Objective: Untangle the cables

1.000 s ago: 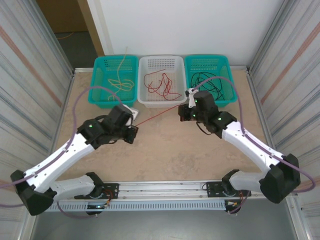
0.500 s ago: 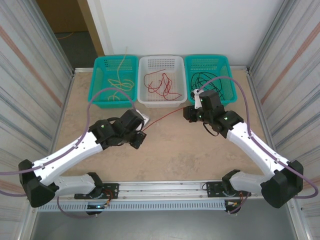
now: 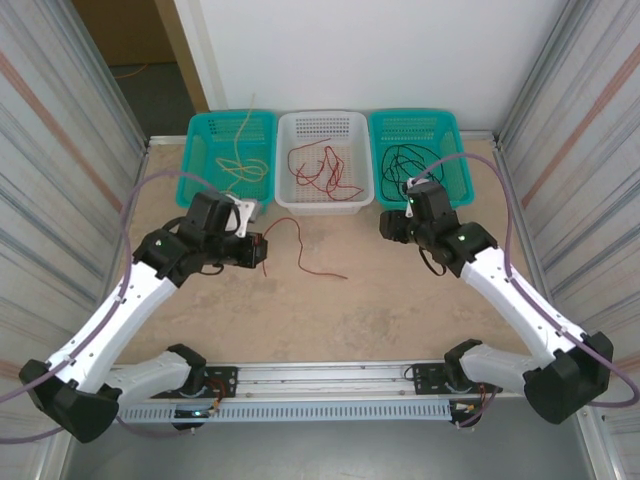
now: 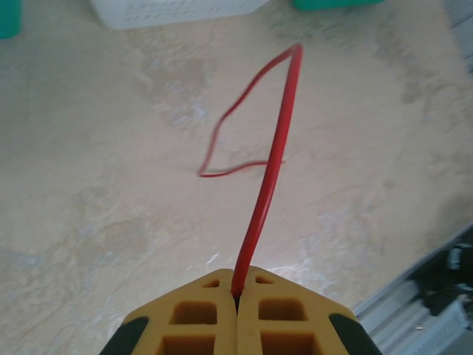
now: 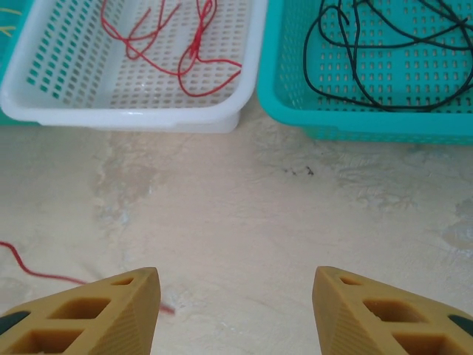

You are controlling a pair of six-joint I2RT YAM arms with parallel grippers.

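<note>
Red wire first, from the overhead camera: one red cable [image 3: 308, 266] hangs over the table [image 3: 400, 300]. One end is pinched in the left tool [image 3: 260, 248], just short of the white basket [image 3: 320, 205] where the other red cables [image 3: 322, 168] lie. Yellow cables [image 3: 240, 165] sit in the left teal basket [image 3: 226, 207], and black cables [image 3: 420, 165] in the right teal basket [image 3: 415, 115]. From the pinch the strand kinks toward the white basket. Its long axis then runs diagonally to the near right, with the free end pointing at the table's middle. The right tool [image 3: 390, 228] hovers well apart from it.

On the left wrist camera we see the left tool [image 4: 237, 288] shut tight on the red cable [image 4: 277, 140]. The cable runs straight away from the fingertips, bends sharply and doubles back to a tip over the table.

On the right wrist camera the right tool [image 5: 235, 277] has its jaws apart with nothing between them. A bit of the red cable [image 5: 44, 276] lies at lower left.

We judge the step to be carrying this strand to the white basket. To do it well, we would hold the pinch firm and lift high enough that the trailing end clears the rim. We would also move slowly so the strand neither whips nor snags.
</note>
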